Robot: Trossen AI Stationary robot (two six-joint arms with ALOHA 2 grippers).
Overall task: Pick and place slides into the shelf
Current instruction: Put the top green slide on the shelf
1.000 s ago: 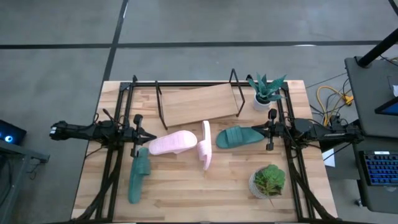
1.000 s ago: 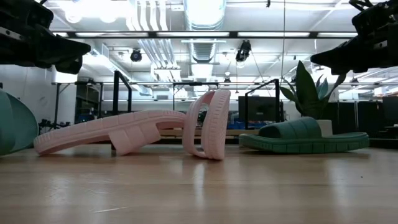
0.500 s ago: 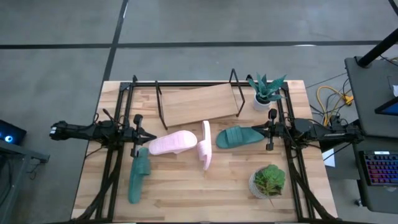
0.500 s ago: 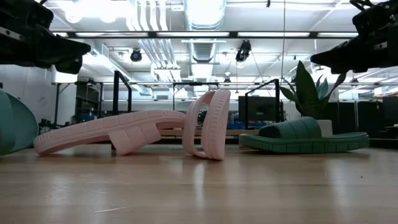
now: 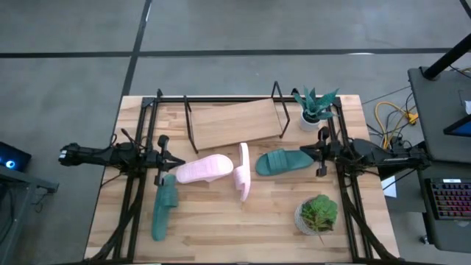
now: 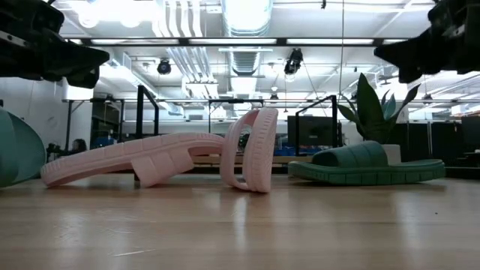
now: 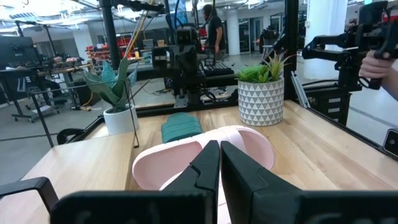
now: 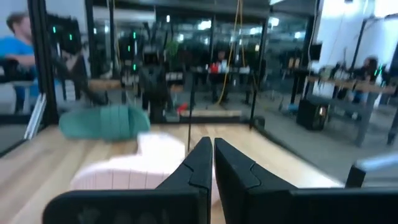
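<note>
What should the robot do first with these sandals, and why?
Probably open the left pincer and lower it onto the flat pink slide just in front of it. Both pincers are shut and empty, the right pincer near a teal slide, and the shelf holds nothing yet.

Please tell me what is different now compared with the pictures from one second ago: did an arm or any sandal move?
Only the right gripper moved: it rose slightly and tilted a little, and remains shut and empty. The left gripper, the two pink slides, the other teal slide and the shelf stayed as they were.
</note>
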